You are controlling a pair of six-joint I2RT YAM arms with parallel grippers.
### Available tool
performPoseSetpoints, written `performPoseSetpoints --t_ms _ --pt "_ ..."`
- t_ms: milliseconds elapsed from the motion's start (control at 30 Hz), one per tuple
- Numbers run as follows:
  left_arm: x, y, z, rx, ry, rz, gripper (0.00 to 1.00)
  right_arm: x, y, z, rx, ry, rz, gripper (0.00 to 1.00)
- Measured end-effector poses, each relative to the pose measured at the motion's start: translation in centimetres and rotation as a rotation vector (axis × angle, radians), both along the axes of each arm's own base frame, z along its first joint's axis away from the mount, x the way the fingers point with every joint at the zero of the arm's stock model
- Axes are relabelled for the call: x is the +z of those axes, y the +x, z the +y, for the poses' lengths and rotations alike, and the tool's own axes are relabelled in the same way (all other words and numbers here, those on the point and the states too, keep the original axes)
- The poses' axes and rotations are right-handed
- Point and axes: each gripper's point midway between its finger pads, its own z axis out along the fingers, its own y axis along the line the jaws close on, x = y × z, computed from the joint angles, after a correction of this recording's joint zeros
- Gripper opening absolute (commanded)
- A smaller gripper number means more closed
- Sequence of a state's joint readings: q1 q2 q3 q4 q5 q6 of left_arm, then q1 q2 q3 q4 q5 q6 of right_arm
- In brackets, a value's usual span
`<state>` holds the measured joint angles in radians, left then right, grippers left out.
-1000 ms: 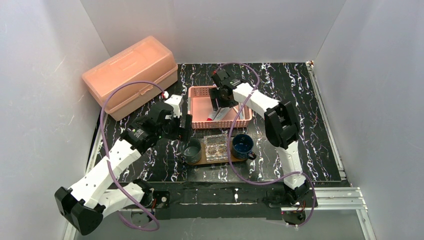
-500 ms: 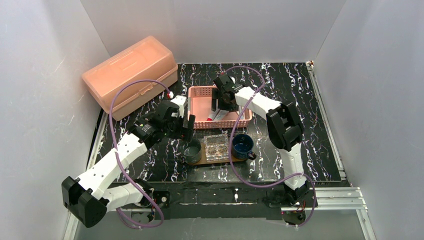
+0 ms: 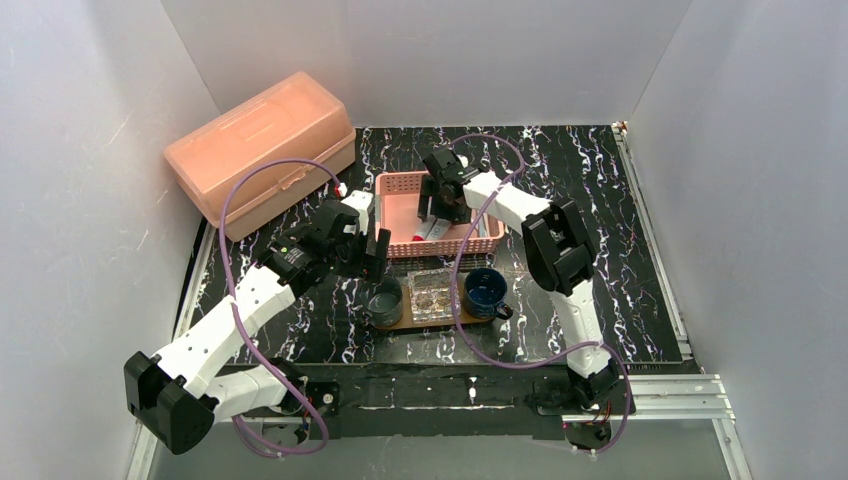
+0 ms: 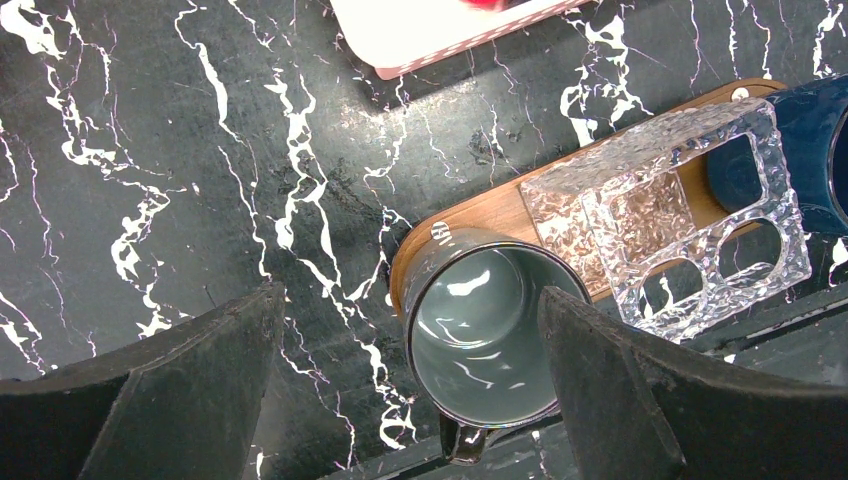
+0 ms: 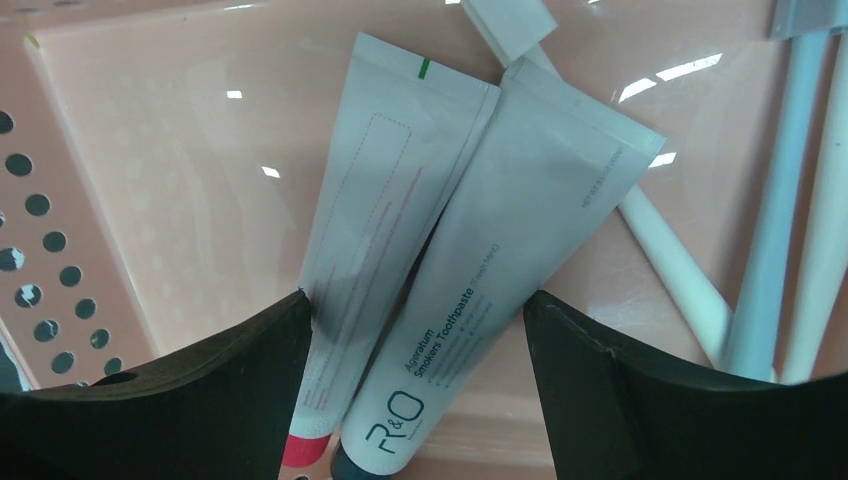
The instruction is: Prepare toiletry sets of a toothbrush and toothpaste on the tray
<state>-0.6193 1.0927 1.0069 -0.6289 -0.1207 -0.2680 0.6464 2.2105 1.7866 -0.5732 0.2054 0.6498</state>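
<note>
Two silvery-white toothpaste tubes lie side by side in the pink basket (image 3: 400,210): one with a red cap (image 5: 385,200), one with a dark cap (image 5: 520,230). White toothbrushes (image 5: 672,268) lie to their right. My right gripper (image 5: 417,297) is open, low in the basket (image 3: 437,207), with one finger on each side of the two tubes. The brown wooden tray (image 4: 500,215) shows in the top view (image 3: 452,321) too and carries no tubes or brushes. My left gripper (image 4: 410,295) is open and empty above the tray's left end (image 3: 370,252).
On the tray stand a grey mug (image 4: 480,345), a clear holder with round holes (image 4: 670,210) and a blue mug (image 3: 485,290). A large pink lidded box (image 3: 262,150) sits at the back left. The basket's corner (image 4: 440,30) is just beyond the tray.
My left arm has shifted only slightly near the tray's left end, then held. My right gripper has shifted slightly left inside the basket.
</note>
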Motion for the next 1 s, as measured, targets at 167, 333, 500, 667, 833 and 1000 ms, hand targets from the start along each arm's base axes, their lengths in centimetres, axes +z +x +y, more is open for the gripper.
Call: performPoseSetpoints --t_ms 167,333,500,667,833,1000 --pt "0.0 0.0 0.0 0.000 0.000 0.000 0.98 -0.2 1.0 0.6 -0.006 0.021 -0.005 0.72" --pt "0.0 0.0 0.0 0.002 0.002 -0.002 0.98 0.0 2.0 1.0 -0.023 0.058 -0.020 0.58" --pt "0.0 0.0 0.0 0.002 0.002 -0.002 0.98 0.0 2.6 0.8 -0.033 0.076 -0.025 0.36" --pt "0.0 0.0 0.0 0.002 0.002 -0.002 0.98 -0.1 2.6 1.0 -0.028 0.083 -0.024 0.35" --pt "0.0 0.0 0.0 0.001 0.002 -0.002 0.98 -0.1 2.6 1.1 -0.023 0.087 -0.023 0.48" --pt "0.0 0.0 0.0 -0.001 0.002 -0.002 0.98 -0.1 2.3 1.4 -0.007 0.102 -0.009 0.54"
